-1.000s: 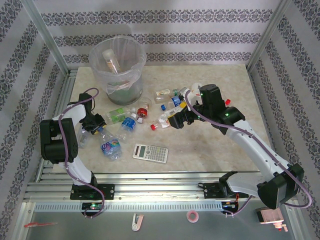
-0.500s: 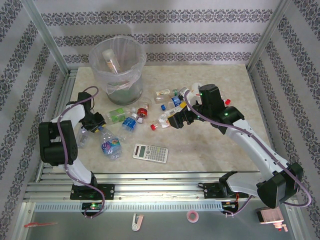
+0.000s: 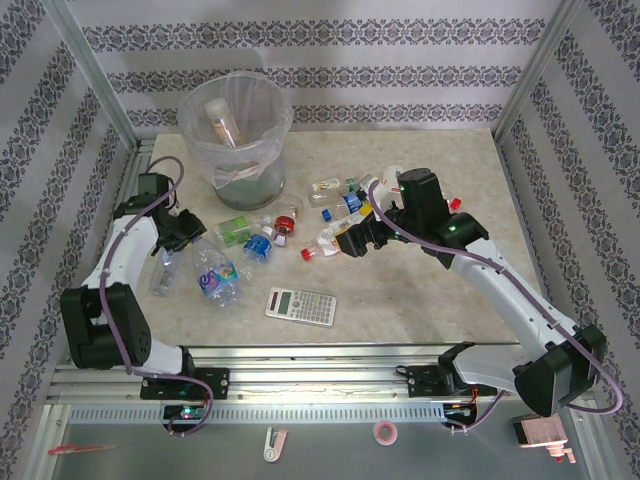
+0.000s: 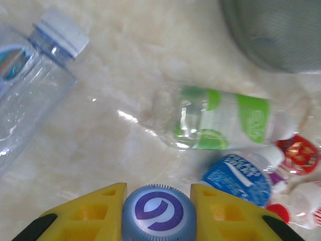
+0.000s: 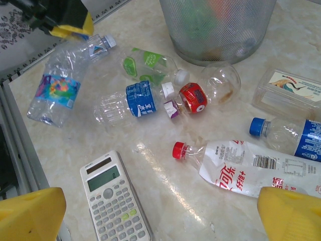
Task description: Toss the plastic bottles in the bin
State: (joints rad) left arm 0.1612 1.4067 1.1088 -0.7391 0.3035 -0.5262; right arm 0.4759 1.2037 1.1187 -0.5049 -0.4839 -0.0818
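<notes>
Most of the plastic bottles [image 3: 345,205] lie out on the worktop [image 3: 400,300] and not in the bin [image 3: 268,160]; the bin stands at the far left corner, and one bottle [image 3: 217,115] leans inside it, with blurred shapes lower down that I cannot name; by my reckoning the job is at an early stage, with roughly ten bottles left to move. The one in hand is a large clear bottle [image 3: 218,275] with a blue and purple label, near the left edge; the left claw [image 3: 187,238] is clenched on its cap [image 4: 159,217], a yellow finger tight on either side, and the body slants toward the near edge; whether its base is off the worktop I cannot tell; just beside it, along the left edge, lies a second clear bottle [image 3: 163,270]. Between the bin and the middle of the worktop lie a green-labelled bottle [image 5: 148,63], a blue-labelled bottle [image 5: 135,99] and a red-labelled bottle [image 5: 194,97], close together; further right lie a white-labelled bottle [image 5: 241,168] with a red cap and a blue-capped bottle [image 5: 296,136], with a few more toward the far edge. The right claw [image 3: 345,243] hangs released, jaws wide, above the white-labelled bottle, grasping nothing; a grey calculator [image 3: 301,305] lies toward the near edge and is no part of the load. What is left, as I judge it, is to carry the held bottle to the bin, drop it, then clear the cluster one by one.
</notes>
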